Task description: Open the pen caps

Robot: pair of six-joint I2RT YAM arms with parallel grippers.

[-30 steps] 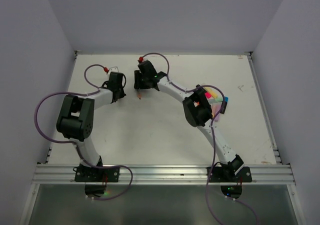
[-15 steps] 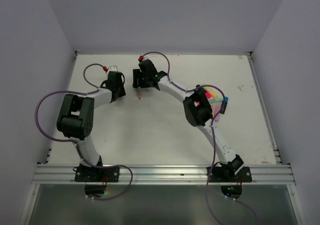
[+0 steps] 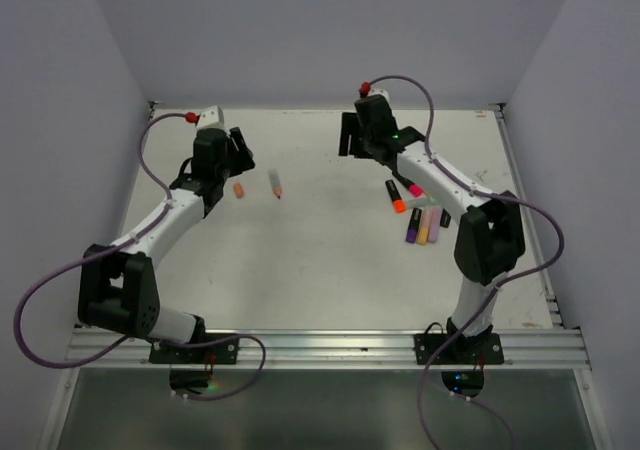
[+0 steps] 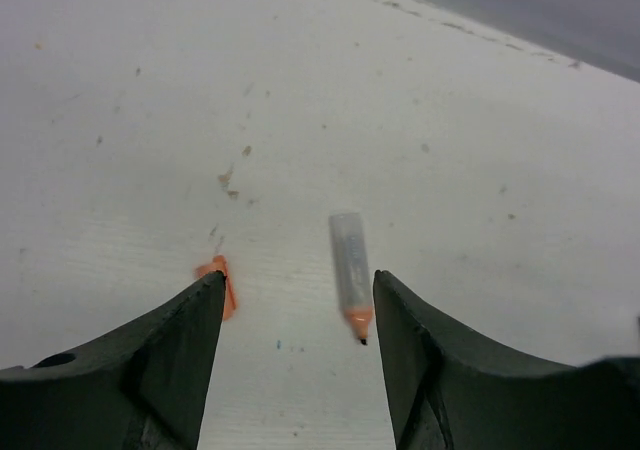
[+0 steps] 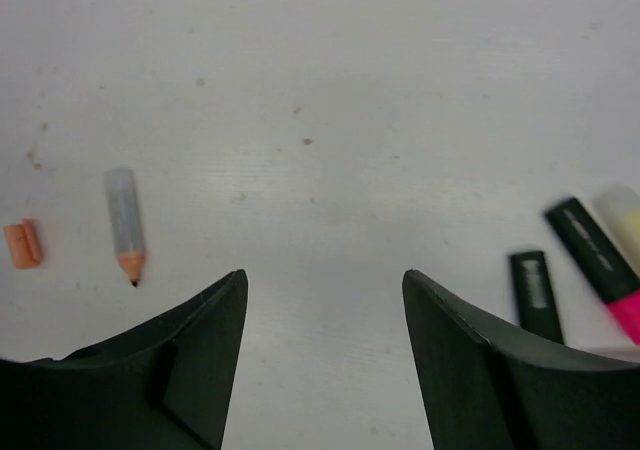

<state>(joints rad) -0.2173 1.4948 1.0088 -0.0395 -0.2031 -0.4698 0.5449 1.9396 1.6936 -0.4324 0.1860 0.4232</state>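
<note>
The left fingers (image 3: pixel 234 144) hang over the far left of the worktop (image 3: pixel 320 270), spread apart and grasping nothing. Just in front of them, toward the arm bases, the loose orange cap (image 3: pixel 239 189) lies flat on the worktop, off its pen. In the left wrist view it sits at the tip of the left-hand finger, partly hidden behind it. A little to the right, apart from the cap, lies the uncapped pen (image 3: pixel 274 182), a grey barrel whose orange tip points toward the arm bases. Right of centre, near the far edge, the right fingers (image 3: pixel 348 137) are likewise released and hold nothing. To their right a cluster of highlighters rests on the worktop, some black at one end and coloured at the other. They are the orange highlighter (image 3: pixel 394 196), the pink highlighter (image 3: pixel 414 189), the purple highlighter (image 3: pixel 412 226) and, just beside it, the peach highlighter (image 3: pixel 425 227)
</note>
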